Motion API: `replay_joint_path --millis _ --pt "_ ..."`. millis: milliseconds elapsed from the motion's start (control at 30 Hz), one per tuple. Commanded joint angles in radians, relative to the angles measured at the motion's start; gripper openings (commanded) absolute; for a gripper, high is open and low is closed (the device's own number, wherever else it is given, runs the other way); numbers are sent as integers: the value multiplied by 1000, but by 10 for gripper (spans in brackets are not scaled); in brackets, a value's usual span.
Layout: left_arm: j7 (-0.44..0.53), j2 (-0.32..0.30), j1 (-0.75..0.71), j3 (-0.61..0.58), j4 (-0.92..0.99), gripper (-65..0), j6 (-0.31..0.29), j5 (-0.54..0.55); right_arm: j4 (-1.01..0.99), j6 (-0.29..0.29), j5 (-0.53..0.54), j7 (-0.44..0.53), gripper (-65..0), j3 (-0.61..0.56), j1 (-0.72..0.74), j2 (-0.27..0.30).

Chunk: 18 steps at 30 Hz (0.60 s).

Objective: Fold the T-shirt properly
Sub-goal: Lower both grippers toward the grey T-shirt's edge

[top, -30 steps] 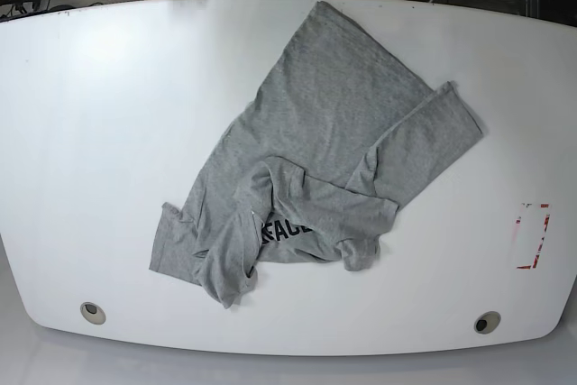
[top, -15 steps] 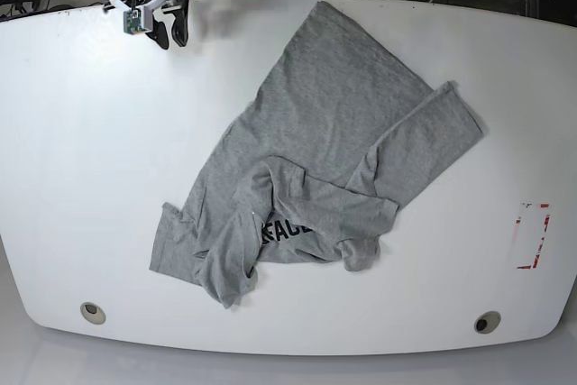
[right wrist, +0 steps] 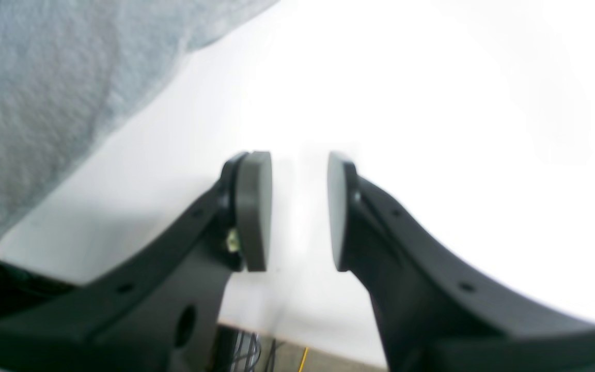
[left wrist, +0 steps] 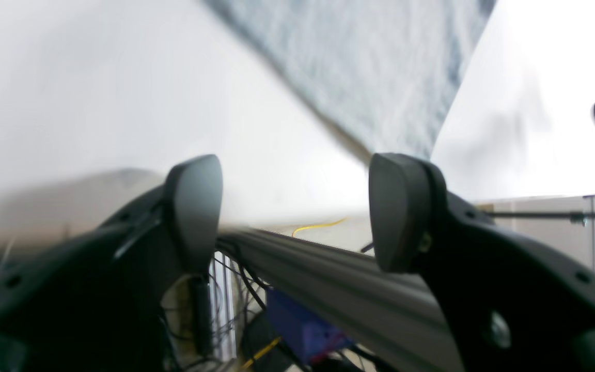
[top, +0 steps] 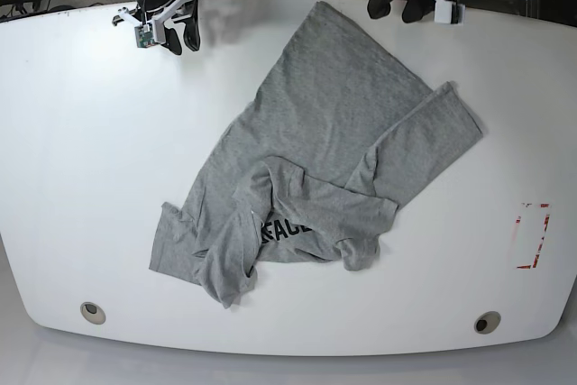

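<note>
Shirt crumpled mid-frame, unfolded. Left gripper jaws wide, right gripper jaws partly apart, both empty at top edge. Approach stage; next: grasp shirt's edges, spread flat.

Left hand fingers spread wide, nothing between. White surface beyond. Grey T-shirt lies flat on it, blurred, apart from fingertips. Below surface edge: yellow cable, blue box, tangled wires.

left gripper: jaws wide apart, empty, at far edge
right gripper: jaws narrowly parted, empty
</note>
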<state>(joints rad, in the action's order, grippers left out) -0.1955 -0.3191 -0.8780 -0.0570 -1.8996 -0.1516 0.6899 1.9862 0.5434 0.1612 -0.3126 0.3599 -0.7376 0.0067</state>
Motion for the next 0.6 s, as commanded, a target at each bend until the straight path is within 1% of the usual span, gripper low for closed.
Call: replay_joint_path --millis 0,67,167,333,367,433,567 --pt "-14 2 9 -13 -16 -240 -7 7 17 5 8 22 -477 4 -9 3" --pt "-38 2 39 -16 -16 -240 -6 7 17 5 7 22 -477 6 -9 3" --pt "-106 4 107 -39 -16 -240 5 6 17 4 7 20 -477 6 -7 3" --pt "-238 1 188 -85 -15 -240 111 6 17 4 7 20 -477 8 -7 5" --pt "-253 -1 197 -93 -16 -240 122 9 17 4 7 20 -477 8 -7 5" --pt "-278 -1 211 -102 -16 -240 131 14 17 4 7 20 -477 8 -7 5" --pt "-338 4 220 -103 -8 -239 131 14 17 1 7 20 -477 6 -7 5"
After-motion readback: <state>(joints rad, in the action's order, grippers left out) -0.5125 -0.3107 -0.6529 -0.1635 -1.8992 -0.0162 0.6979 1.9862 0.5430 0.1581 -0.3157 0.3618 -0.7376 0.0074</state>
